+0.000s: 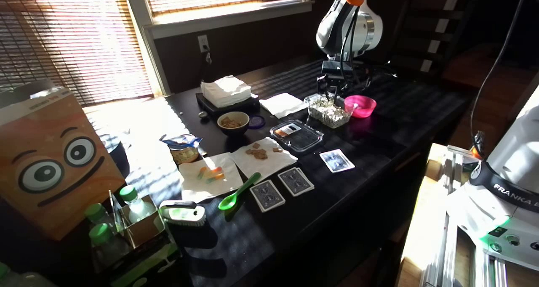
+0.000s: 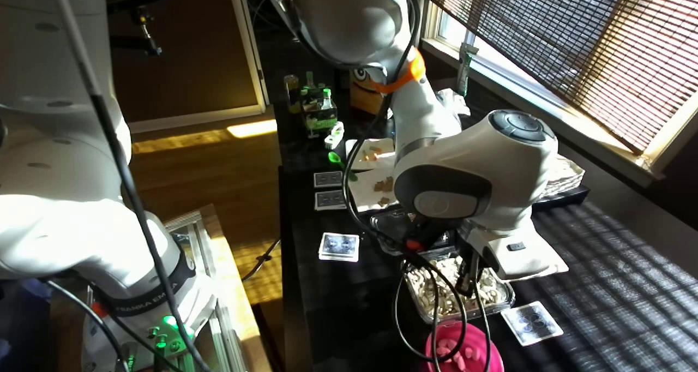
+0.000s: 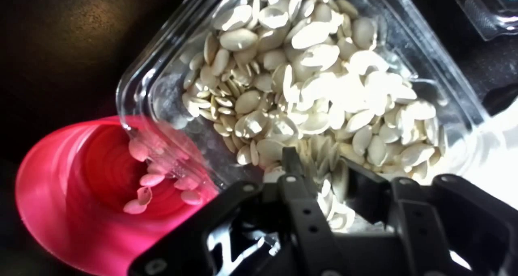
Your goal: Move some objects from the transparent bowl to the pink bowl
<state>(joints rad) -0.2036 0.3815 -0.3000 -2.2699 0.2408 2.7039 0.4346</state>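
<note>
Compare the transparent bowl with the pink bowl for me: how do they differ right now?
Shape: the transparent bowl is rectangular with rounded corners; the pink bowl is round.
Colour: the transparent bowl is clear; the pink bowl is bright pink.
Contents: the transparent bowl holds a big heap of pale seeds; the pink bowl shows far fewer.
Both are open-topped, stand on the dark table and hold seeds.

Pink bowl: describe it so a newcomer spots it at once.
On the black table, find the clear rectangular tub heaped with pumpkin seeds beneath the robot arm. Right beside it is the pink bowl, small, round, holding far fewer seeds; no other container there is pink.
</note>
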